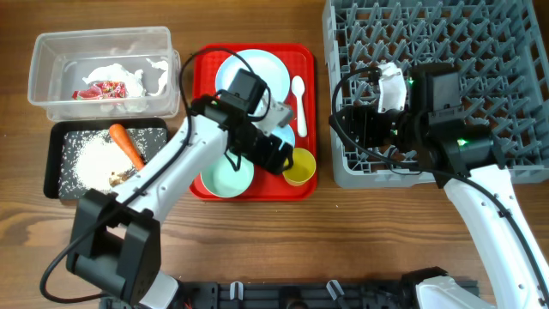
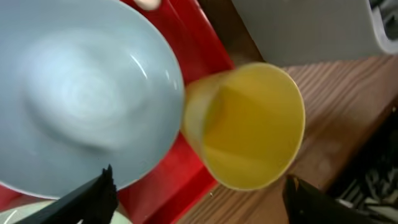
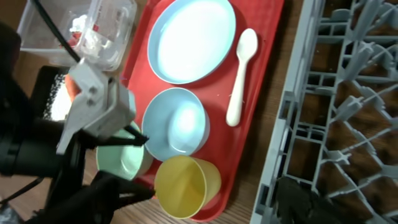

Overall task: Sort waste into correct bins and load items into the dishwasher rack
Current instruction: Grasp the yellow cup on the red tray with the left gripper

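The rack [image 1: 480, 43] fills the table's [image 1: 257, 249] far right corner. The right gripper [image 1: 358, 127] hangs over its near left corner, facing the red tray [image 1: 202, 77]. One dark finger shows at the bottom of the right wrist view, above the rack's edge. The jaws stand wide apart, and nothing is seen in them.

The red tray lies just left of the rack, mid-table. Further left sit the tub [image 1: 39, 77] and, nearer the robot, the black tray [image 1: 51, 163], touching or nearly so.

On the red tray the plate [image 1: 257, 69] lies at the far end. The green bowl [image 1: 225, 176] is at the near left and the blue bowl [image 3: 177, 121] in the middle. The cup [image 1: 298, 166] sits in the near right corner, just beside the blue bowl. The spoon [image 1: 298, 94] lies along the plate's right side, bowl end away from the robot.

The left gripper [image 2: 199, 177] hovers low over the near part of the red tray, jaws spread wide and empty. Its fingers [image 2: 87, 196] frame the wrist view, blue bowl ahead on the left and cup ahead on the right. Neither finger touches the cup.

In the black tray lie the carrot [image 1: 127, 144], set slantwise, rice [image 1: 90, 154] scattered to its left, and the scrap [image 1: 120, 176] by the carrot's near end. In the tub lie the paper [image 1: 129, 73] and the wrapper [image 1: 103, 88], close together.
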Robot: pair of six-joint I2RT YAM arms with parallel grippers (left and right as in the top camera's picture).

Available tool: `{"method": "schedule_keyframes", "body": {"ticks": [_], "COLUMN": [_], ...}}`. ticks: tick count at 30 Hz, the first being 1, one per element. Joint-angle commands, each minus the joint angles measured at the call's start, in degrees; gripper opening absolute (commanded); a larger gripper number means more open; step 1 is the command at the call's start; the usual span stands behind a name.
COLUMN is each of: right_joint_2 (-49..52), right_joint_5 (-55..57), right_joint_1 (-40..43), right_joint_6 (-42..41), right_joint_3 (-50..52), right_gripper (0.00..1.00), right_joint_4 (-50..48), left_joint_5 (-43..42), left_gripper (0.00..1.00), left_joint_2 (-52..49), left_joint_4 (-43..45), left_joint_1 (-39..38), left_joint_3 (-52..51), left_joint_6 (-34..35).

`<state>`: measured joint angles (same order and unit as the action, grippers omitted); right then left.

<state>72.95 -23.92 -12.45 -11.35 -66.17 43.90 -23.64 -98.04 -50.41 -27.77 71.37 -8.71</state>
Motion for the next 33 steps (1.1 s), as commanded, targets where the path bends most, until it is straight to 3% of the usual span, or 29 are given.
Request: {"method": "schedule_keyframes", "body": {"ticks": [1, 11, 13, 23, 33], "right_joint_2": [-0.1, -0.1, -0.1, -0.1, -0.7], "right_joint_5": [2.1, 2.1, 2.1, 2.5, 2.0], "right_joint_1": [0.1, 0.1, 0.1, 0.1, 0.1], "right_joint_6": [-0.2, 0.9, 0.9, 0.9, -0.5], "right_joint_3": [-1.3, -1.3, -1.3, -1.3, -1.3], "right_gripper": [0.85, 0.85, 0.87, 0.9, 0.91], "right_joint_4": [0.1, 0.8, 0.9, 2.3, 0.7], "left_joint_5": [-1.4, 1.0, 2.7, 3.1, 2.9], "left_gripper": [0.81, 0.66, 0.52, 0.04, 0.04], "left_joint_2": [0.5, -3.7, -3.8, -3.7, -1.0], "left_joint_4": [-0.4, 0.7, 1.6, 4.1, 3.7], "left_joint_1": [-0.8, -4.0, -4.1, -4.1, -3.7], "left_joint_3": [1.0, 1.0, 1.0, 1.0, 1.6], "left_joint_6": [-2.8, 0.7, 3.0, 5.0, 10.4]}}
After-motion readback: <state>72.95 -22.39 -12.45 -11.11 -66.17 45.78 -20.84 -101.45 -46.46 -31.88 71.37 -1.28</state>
